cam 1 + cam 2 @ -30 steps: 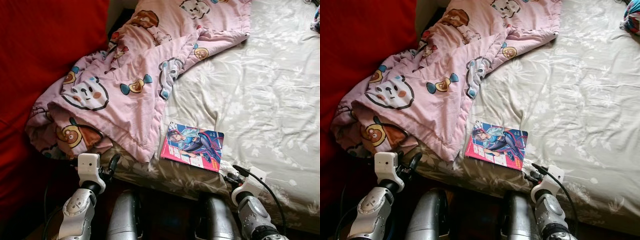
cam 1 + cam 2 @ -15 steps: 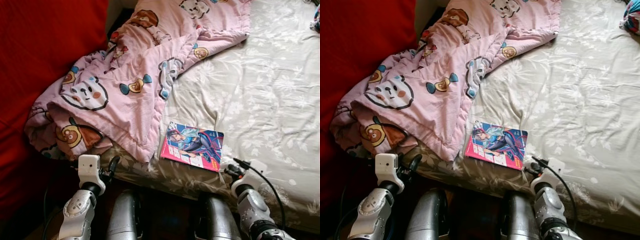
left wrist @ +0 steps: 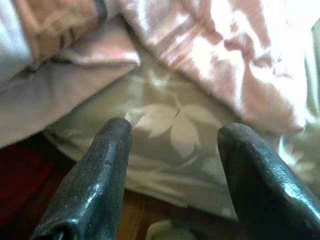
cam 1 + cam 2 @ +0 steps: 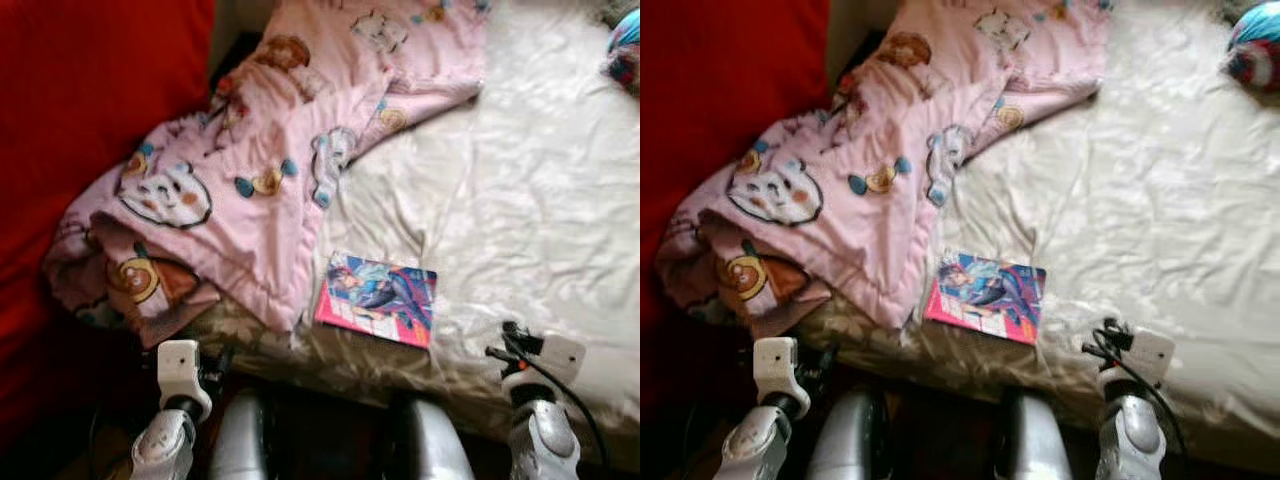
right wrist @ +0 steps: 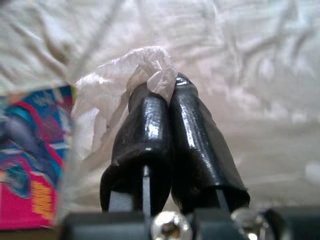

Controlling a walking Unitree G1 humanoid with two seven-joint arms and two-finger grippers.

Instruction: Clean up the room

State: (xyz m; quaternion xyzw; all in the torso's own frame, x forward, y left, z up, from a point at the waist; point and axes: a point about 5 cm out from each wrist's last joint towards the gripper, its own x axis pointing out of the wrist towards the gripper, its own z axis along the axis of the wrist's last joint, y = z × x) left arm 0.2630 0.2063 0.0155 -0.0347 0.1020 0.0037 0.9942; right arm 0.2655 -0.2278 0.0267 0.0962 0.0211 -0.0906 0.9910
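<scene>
Evidently tidying — the right gripper has its jaws pinching a crumpled plastic wrapper at the bed's near edge beside the comic book; left gripper jaws spread, idle.

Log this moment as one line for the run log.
right tool: shut on crumpled white plastic wrap, at bed edge beside comic book | left tool: open, below pink blanket | views: blurred
</scene>
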